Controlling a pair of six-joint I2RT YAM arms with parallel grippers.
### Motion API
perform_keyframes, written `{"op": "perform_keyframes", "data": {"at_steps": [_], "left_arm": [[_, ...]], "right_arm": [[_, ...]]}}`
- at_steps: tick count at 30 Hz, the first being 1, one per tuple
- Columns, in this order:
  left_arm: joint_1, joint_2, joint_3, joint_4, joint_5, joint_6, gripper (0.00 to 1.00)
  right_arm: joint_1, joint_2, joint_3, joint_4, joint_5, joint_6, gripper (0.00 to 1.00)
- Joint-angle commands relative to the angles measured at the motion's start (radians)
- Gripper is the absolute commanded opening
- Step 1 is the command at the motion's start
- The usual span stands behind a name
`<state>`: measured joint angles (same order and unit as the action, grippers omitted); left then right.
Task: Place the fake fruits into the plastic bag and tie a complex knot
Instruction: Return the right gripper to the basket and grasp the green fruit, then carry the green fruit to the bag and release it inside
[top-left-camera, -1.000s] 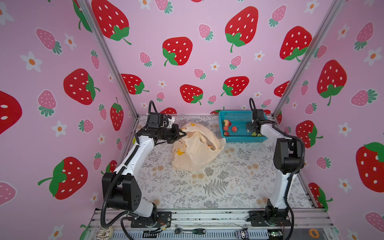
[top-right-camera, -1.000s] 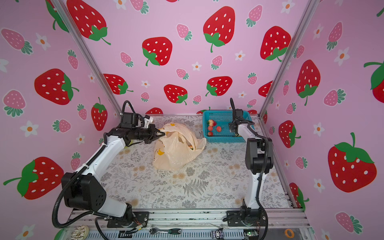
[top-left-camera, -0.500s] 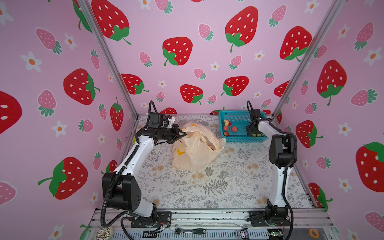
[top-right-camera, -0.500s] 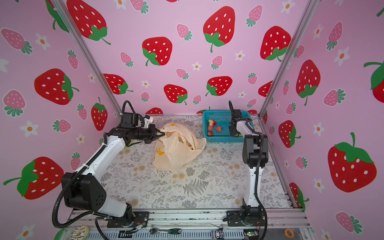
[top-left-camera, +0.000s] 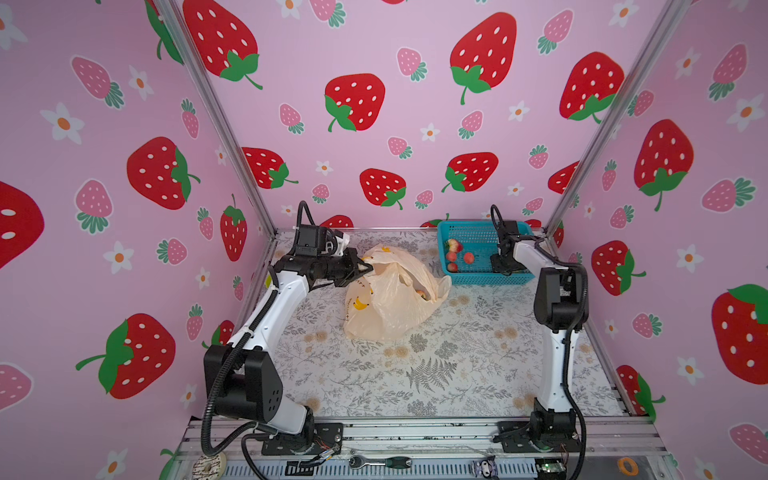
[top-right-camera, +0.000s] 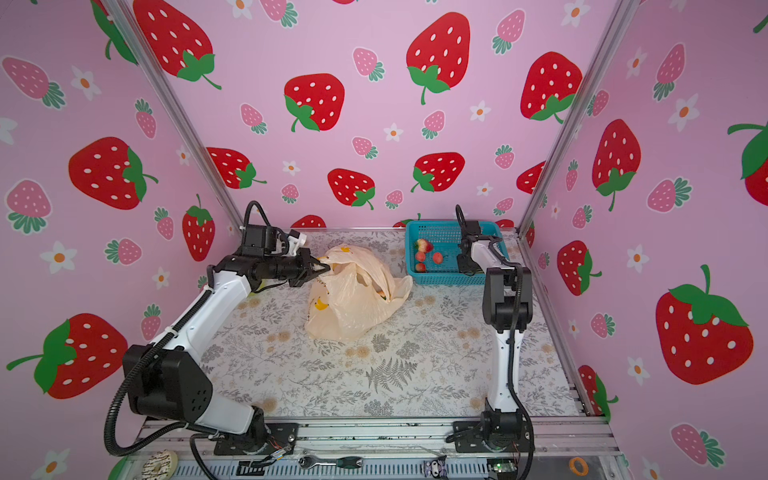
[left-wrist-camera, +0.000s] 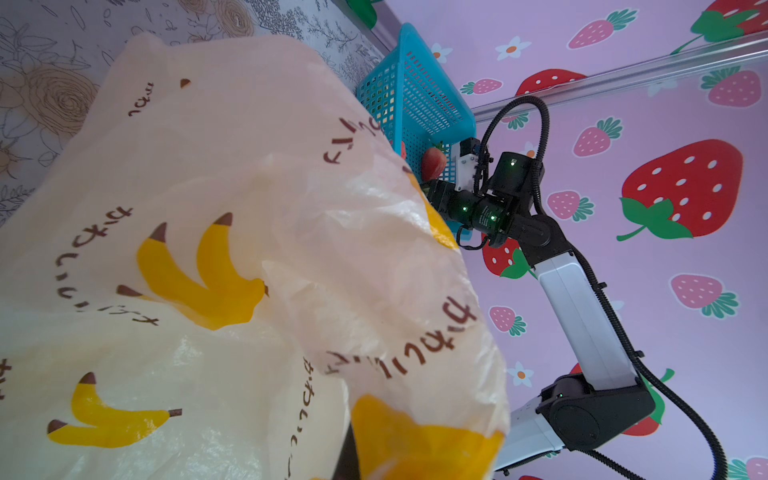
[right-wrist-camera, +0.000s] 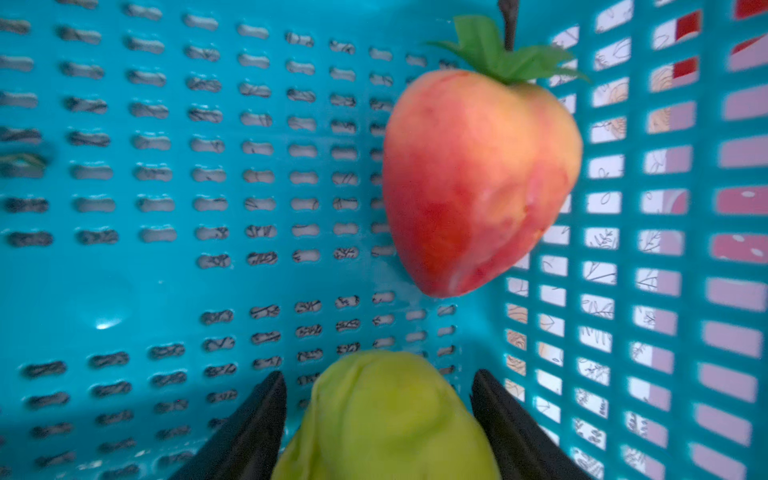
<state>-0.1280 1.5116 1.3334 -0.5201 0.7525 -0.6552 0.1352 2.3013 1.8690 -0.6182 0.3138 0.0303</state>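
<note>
Plastic bag (top-left-camera: 390, 303): translucent pale peach, printed with yellow bananas with brown tips and dark brown script.
Basket (top-left-camera: 482, 279): turquoise-blue mesh.
Peach (right-wrist-camera: 478, 178): blotched red-pink fading to yellow-peach, with a green leafy top.
Lumpy fruit (right-wrist-camera: 386, 419): plain yellow-green.
Desk (top-left-camera: 436, 374): white cover with grey line-drawn ferns and leaves and tan round blossoms.
Walls (top-left-camera: 291, 62): pink, with large red strawberries with white seeds and green tops, small pink strawberries with teal-green tops, and white flowers with orange centres.
Left arm (top-left-camera: 282, 299) and right arm (top-left-camera: 557, 370): white links, black joints and cables.
Frame post (top-left-camera: 224, 124): silver.
</note>
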Motion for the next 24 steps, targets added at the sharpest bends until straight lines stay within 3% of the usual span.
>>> {"op": "perform_keyframes", "data": {"at_steps": [1,14,19,24], "left_arm": [[0.003,-0.019,-0.005,0.012,0.013,-0.003,0.0],[0.003,-0.023,-0.005,0.012,0.013,-0.003,0.0],[0.003,-0.025,-0.006,0.013,0.014,-0.004,0.0],[0.002,-0.026,-0.007,0.014,0.018,-0.006,0.0]], "right_arm": [[-0.001,-0.001,0.033,-0.029,-0.058,-0.001,0.63],[0.005,-0.293,-0.141,0.22,-0.505,0.067,0.45],[0.028,-0.486,-0.33,0.403,-0.68,0.14,0.41],[0.094,-0.687,-0.59,0.554,-0.76,0.219,0.41]]}}
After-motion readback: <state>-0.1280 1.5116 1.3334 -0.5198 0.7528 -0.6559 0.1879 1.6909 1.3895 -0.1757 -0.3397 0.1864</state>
